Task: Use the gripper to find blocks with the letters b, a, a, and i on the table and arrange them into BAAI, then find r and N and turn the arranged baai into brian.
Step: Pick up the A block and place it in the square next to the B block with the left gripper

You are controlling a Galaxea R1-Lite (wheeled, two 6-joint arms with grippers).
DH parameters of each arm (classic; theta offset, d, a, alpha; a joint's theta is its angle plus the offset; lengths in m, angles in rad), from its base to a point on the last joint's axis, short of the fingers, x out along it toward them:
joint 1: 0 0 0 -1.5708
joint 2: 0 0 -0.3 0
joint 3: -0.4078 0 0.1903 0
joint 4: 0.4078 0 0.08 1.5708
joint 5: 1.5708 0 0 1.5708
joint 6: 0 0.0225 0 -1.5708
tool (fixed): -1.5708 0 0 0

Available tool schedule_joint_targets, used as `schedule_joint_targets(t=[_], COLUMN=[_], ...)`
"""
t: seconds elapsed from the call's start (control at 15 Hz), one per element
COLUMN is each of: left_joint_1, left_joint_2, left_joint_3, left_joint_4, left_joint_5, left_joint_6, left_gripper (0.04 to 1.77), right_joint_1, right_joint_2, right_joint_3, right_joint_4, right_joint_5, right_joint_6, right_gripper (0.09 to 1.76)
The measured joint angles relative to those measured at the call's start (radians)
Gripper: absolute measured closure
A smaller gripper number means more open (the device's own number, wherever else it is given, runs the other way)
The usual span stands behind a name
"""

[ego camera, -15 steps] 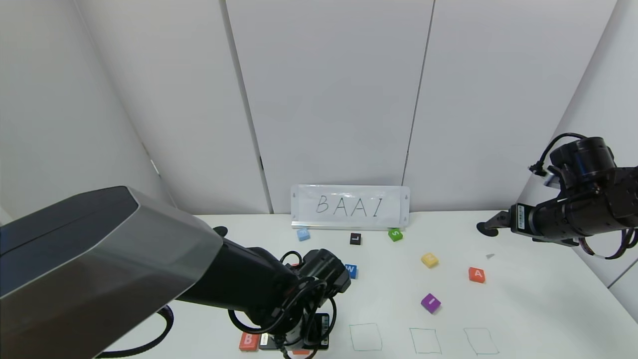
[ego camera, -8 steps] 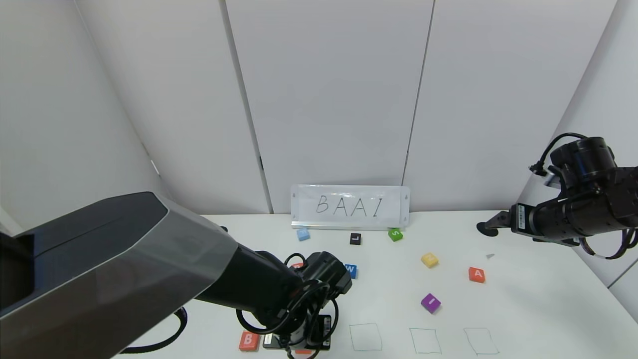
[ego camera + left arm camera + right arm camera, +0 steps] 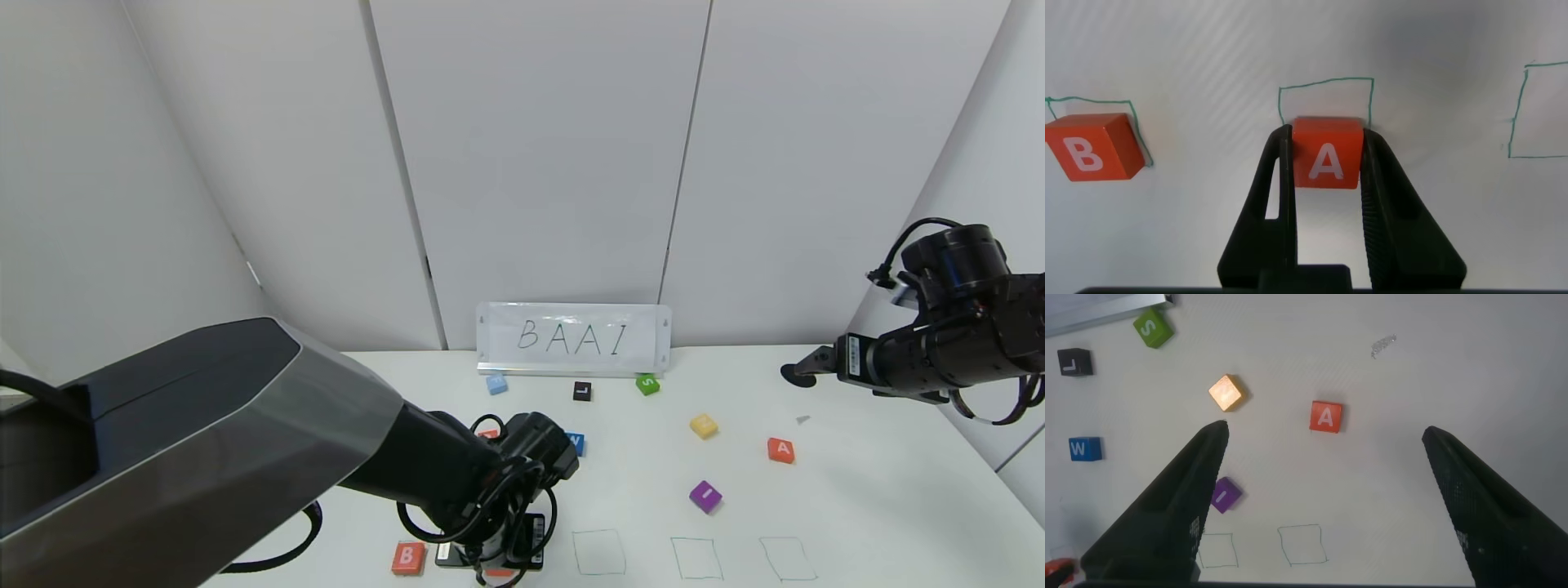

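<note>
Sliding rightward along the table's (image 3: 857, 506) front edge, left gripper (image 3: 1327, 163) clamps an A block (image 3: 1327, 153); right gripper (image 3: 1323, 457) hangs wide.

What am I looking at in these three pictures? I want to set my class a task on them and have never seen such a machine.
It is a robot with two arms, each ending in jaws. One picture looks down from its head; the other two come from cameras on its wrists. On the white table lie small lettered blocks near green drawn squares. The left gripper is shut on an orange block lettered A, beside the orange block lettered B. The right gripper hangs open above a second orange A block and a purple block.
</note>
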Motion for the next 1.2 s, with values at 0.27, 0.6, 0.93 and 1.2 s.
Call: schedule_joint_targets(t=[0.27, 0.6, 0.93, 1.2], left_joint_1=[0.003, 0.005, 0.009, 0.009], left_joint_2=[0.013, 0.018, 0.020, 0.020], left_joint_3=[-0.011, -0.021, -0.026, -0.024], left_joint_4=[-0.001, 0.000, 0.000, 0.004], left_joint_5=[0.002, 0.002, 0.004, 0.003], left_joint_6=[-0.001, -0.008, -0.009, -0.009], left_gripper=[1.30, 1.30, 1.30, 1.20], right_joint_1=[0.001, 0.009, 0.011, 0.011], right_joint_2=[0.000, 0.000, 0.000, 0.000], right_joint_3=[0.000, 0.003, 0.004, 0.004], right_joint_4=[0.000, 0.000, 0.000, 0.000], right_joint_5=[0.000, 0.000, 0.000, 0.000], right_joint_6=[0.000, 0.000, 0.000, 0.000], right_gripper=[0.14, 0.14, 0.14, 0.14])
